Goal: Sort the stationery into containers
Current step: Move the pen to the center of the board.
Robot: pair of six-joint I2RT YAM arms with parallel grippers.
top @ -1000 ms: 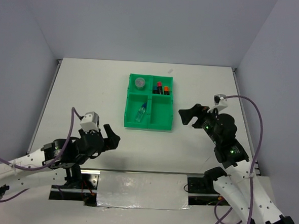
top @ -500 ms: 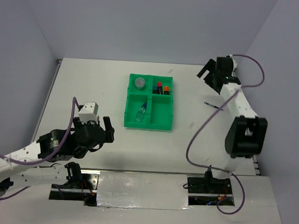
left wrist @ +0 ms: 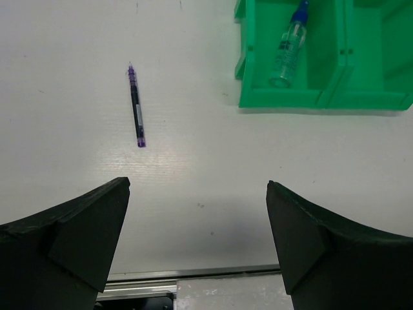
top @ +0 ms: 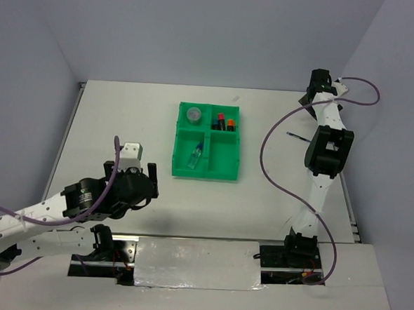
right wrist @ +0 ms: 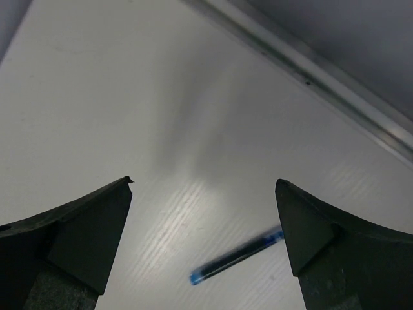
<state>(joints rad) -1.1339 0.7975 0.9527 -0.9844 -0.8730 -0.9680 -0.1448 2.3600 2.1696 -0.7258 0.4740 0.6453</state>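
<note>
Looks more than half done, judging from the tray. Nearest, on the left: left fingers wide apart, gripping nothing, hovering above the bare tabletop. Just beyond them, a purple pen, loose on the tabletop, left of the green tray and apart from it. Not yet sorted.

In the tray, near left compartment: small clear bottle with blue cap, lying down. Near right compartment: nothing visible inside. Far left: round grey disc. Far right: two markers with reddish caps, side by side.

Far right of the tabletop: second pen, blue, well apart from the tray, also unsorted. Above it, right fingers spread wide too, clamped on nothing. Leaves, probably, only to bring both pens to the tray.
</note>
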